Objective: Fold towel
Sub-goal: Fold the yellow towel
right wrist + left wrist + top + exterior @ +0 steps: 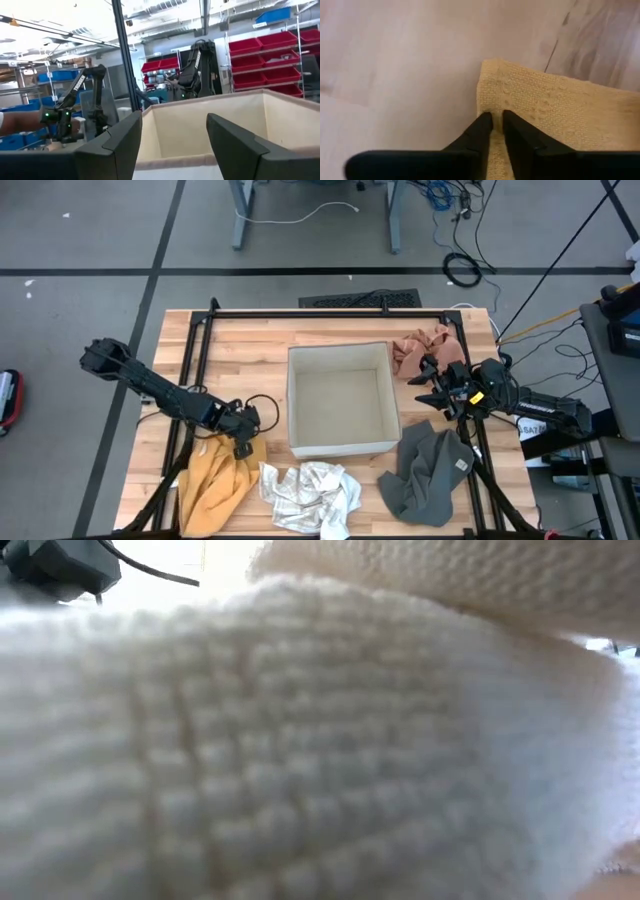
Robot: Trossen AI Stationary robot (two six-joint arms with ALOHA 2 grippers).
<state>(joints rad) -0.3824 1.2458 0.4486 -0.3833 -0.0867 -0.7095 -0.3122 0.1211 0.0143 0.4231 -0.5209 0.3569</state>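
Down at the near-left corner of the wooden surface (330, 330), the left gripper (243, 448) had its fingers (482, 131) pinching the edge of the mustard-yellow woven towel (215, 480), which lay crumpled just beside a white patterned cloth (310, 495). The right gripper (432, 385) hovered beside the open beige fabric box (338, 355), fingers spread wide, holding nothing.

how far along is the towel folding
Barely started. Nothing looks folded: the yellow towel, white towel, grey towel and pink towel all lie crumpled around the bin. In hand: the left end effector is pinching the yellow towel's edge. The right end effector waits open beside the bin. All the folding remains.
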